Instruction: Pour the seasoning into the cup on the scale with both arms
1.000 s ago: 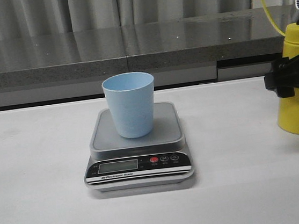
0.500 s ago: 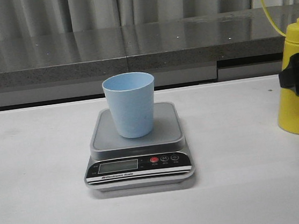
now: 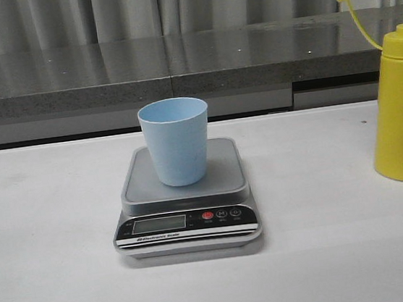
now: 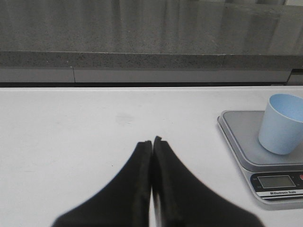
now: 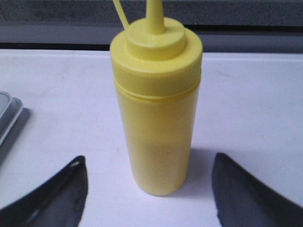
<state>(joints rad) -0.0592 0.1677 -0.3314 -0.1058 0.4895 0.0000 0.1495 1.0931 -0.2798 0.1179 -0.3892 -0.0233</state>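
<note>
The light blue cup [image 3: 176, 141] stands upright on the silver scale [image 3: 185, 196] at the table's middle. The yellow seasoning bottle [image 3: 402, 102] stands upright on the table at the far right, its cap strap [image 3: 356, 15] sticking up. Neither gripper shows in the front view. In the right wrist view my right gripper [image 5: 150, 163] is open, its fingers apart on either side of the bottle [image 5: 157, 109] and drawn back from it, not touching. In the left wrist view my left gripper [image 4: 152, 140] is shut and empty over bare table, left of the scale [image 4: 255, 149] and cup [image 4: 280, 124].
A grey stone counter [image 3: 177, 63] runs along the back of the white table [image 3: 56, 284], with curtains behind. The scale's corner [image 5: 7, 118] shows beside the bottle in the right wrist view.
My right gripper, which was around the bottle one second ago, has drawn back to the right out of the front view. The bottle stays standing.
</note>
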